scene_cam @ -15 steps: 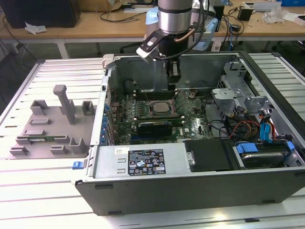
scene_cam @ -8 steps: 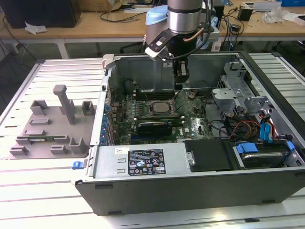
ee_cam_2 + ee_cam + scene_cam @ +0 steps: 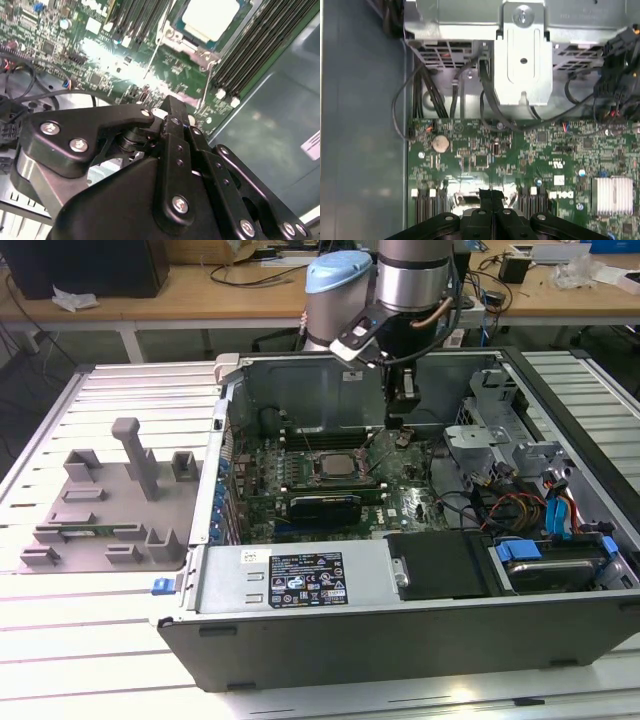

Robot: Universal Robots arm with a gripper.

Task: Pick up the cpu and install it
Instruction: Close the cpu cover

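The cpu (image 3: 338, 464), a flat square with a silvery top, lies in the socket frame (image 3: 340, 480) on the green motherboard inside the open computer case. It appears again in the second wrist view (image 3: 211, 17), seated within the metal frame. My gripper (image 3: 402, 420) hangs over the board near the case's back wall, to the exterior view's right of the socket and apart from the cpu. Its black fingertips (image 3: 492, 194) are pressed together with nothing between them. In the second wrist view the gripper (image 3: 172, 105) points at the board beside the memory slots.
Memory slots (image 3: 250, 55) flank the socket. A coin battery (image 3: 440, 144), a finned heatsink (image 3: 610, 192) and black cables (image 3: 435, 95) lie near the gripper. A drive cage (image 3: 500, 430) stands at the exterior view's right. A grey fixture tray (image 3: 110, 510) sits outside the case.
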